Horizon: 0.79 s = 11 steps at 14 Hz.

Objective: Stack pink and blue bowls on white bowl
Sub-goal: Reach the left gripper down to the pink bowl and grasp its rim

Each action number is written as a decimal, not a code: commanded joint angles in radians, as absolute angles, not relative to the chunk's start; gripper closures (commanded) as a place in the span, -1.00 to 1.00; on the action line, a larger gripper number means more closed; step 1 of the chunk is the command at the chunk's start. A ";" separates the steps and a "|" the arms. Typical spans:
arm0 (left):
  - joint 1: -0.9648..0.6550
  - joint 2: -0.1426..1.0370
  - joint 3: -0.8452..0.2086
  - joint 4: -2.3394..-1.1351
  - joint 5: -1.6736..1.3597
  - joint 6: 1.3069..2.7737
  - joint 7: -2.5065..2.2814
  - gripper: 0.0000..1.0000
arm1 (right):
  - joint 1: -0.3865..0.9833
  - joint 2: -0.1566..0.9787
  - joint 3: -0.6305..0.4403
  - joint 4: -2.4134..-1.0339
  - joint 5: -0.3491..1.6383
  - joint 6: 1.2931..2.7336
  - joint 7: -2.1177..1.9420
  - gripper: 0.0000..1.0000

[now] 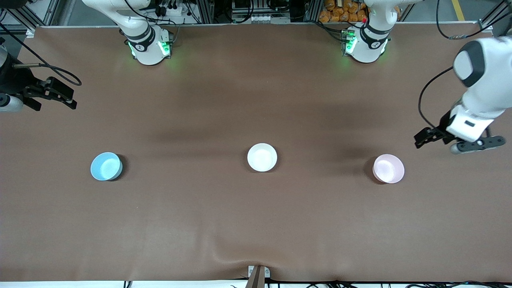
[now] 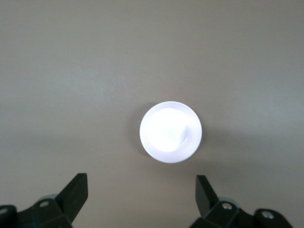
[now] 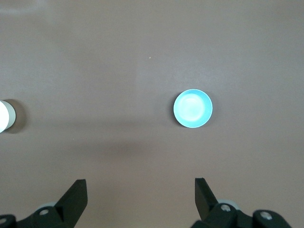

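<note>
Spread wide on the left gripper [image 2: 141, 194], fingers [image 2: 76, 190] apart with nothing between them. Same on the right gripper [image 3: 141, 194]: fingers [image 3: 76, 190] parted, gripping nothing.

Hanging over bare tabletop near the left arm's end, the left gripper [image 1: 426, 138], close to the pink bowl [image 1: 388, 168] but not above it. In the left wrist view, that bowl [image 2: 170, 132] ahead of the open fingers, washed almost white by glare. Hovering over the tabletop at the right arm's end, the right gripper [image 1: 60, 94], well apart from the blue bowl [image 1: 106, 166]. In the right wrist view, the blue bowl [image 3: 193, 109] well ahead of the fingers, with a sliver of the white bowl [image 3: 4, 116] at the edge.

Three bowls in a row on the brown table [image 1: 256, 224], well apart, each upright with its mouth up. White bowl [image 1: 262, 157] in the middle, blue toward the right arm's end, pink toward the left arm's end. Nothing stacked, nothing touched.

Judging by this: the very start, the approach to a first pickup. Either arm placed to begin, the left one closer to its bowl. Next move likely: down over the near bowl's rim, one finger inside and one outside, a pinch on the wall, a lift, a carry to the white bowl, a level release into it. Then likewise for the second bowl, nested on top. Care called for on thin, light plastic: easy to tip or slide on a glancing touch.
</note>
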State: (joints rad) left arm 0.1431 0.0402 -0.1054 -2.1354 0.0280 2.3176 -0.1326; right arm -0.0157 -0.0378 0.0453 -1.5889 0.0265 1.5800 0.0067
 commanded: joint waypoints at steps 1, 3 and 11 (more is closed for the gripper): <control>0.164 0.076 -0.112 -2.203 0.026 2.446 -0.114 -1.00 | -0.025 -0.048 0.046 -1.592 0.035 1.574 0.006 -1.00; 0.164 0.136 -0.112 -2.204 0.026 2.497 -0.114 -1.00 | -0.028 -0.048 0.048 -1.592 0.035 1.572 0.006 -1.00; 0.184 0.333 -0.112 -2.201 0.026 2.703 -0.114 -1.00 | -0.034 -0.048 0.051 -1.594 0.035 1.572 0.006 -1.00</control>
